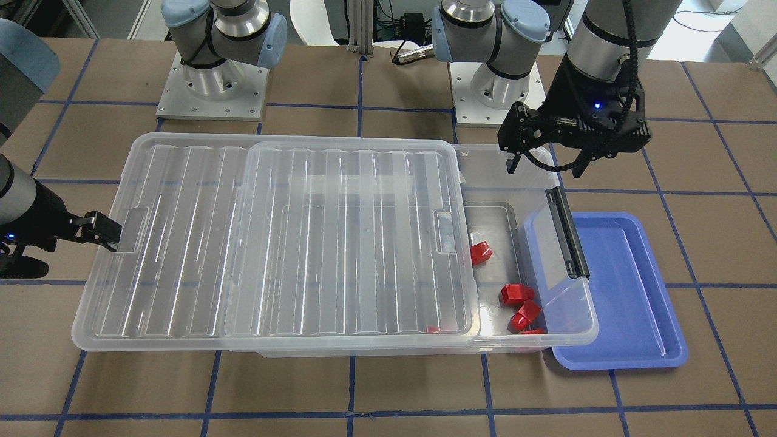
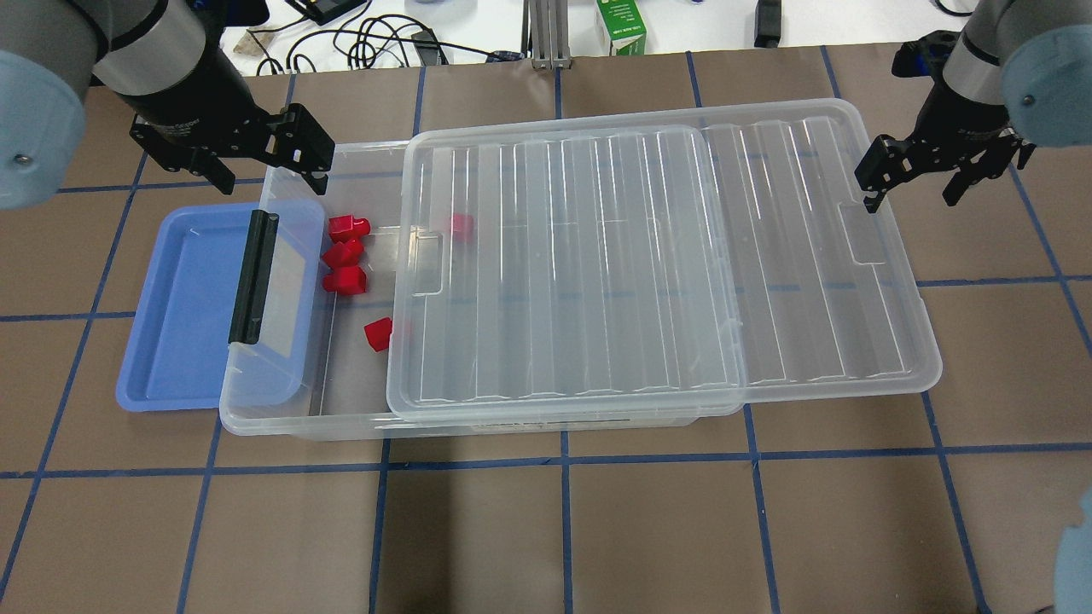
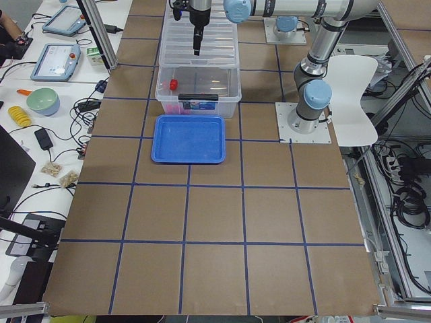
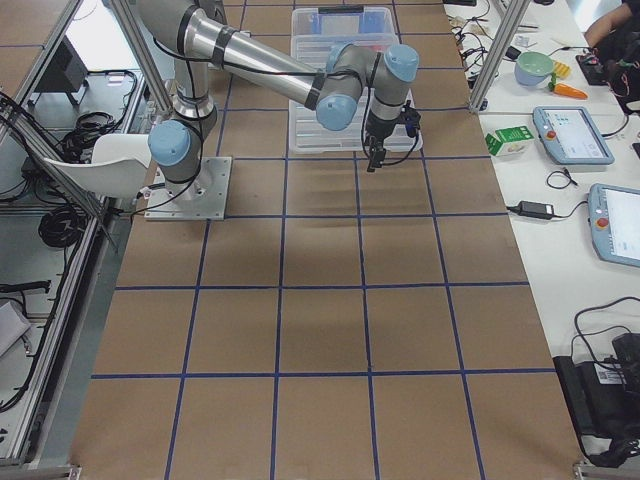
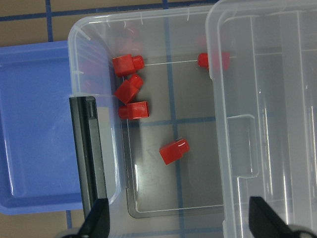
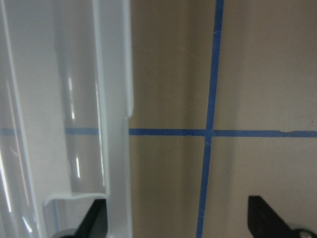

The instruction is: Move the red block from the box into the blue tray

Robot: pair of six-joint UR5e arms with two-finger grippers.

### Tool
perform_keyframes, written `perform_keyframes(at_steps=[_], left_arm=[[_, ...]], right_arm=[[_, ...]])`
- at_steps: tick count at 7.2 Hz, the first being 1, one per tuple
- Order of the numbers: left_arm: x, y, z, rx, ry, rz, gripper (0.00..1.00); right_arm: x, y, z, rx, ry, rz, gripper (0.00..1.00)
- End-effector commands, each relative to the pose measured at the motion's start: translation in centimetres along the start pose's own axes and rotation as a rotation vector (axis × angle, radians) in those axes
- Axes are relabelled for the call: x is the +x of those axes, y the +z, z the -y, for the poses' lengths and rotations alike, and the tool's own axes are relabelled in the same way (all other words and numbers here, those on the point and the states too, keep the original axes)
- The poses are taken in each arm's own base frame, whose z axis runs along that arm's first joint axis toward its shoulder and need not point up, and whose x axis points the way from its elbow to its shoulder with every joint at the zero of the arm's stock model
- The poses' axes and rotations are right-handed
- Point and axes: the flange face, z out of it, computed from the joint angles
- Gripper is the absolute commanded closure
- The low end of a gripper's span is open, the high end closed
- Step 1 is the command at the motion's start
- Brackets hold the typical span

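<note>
A small glossy red plastic block (image 5: 174,151) is shown loose in the uncovered end of a large clear plastic box (image 5: 148,188), at 5 o'clock from three similar blocks (image 5: 130,88). It is judged light, rigid and slick, best pinched across its flat sides. A shallow blue plastic tray (image 5: 34,124) is set at 9 o'clock. The jaws of the left gripper (image 5: 179,223) and the right gripper (image 2: 911,192) are held apart, empty.

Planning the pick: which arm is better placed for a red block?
Left. The left end effector, open, hovers by the box's uncovered end near the red blocks; the right end effector is at the lid's far edge.
</note>
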Motion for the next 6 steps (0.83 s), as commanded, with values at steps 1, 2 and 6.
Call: perform_keyframes(at_steps=[1, 2, 6], left_arm=[[0.0, 0.0, 0.0, -0.001, 0.008, 0.000, 0.00], [0.0, 0.7, 0.0, -0.019, 0.070, -0.006, 0.00], [-0.4, 7.7, -2.1, -0.102, 0.398, -0.037, 0.00]], right_arm=[[1.1, 0.1, 0.0, 0.004, -0.011, 0.000, 0.00], [1.1, 0.1, 0.0, 0.006, -0.021, -0.002, 0.00], [0.9, -0.8, -0.3, 0.024, -0.016, 0.006, 0.00]])
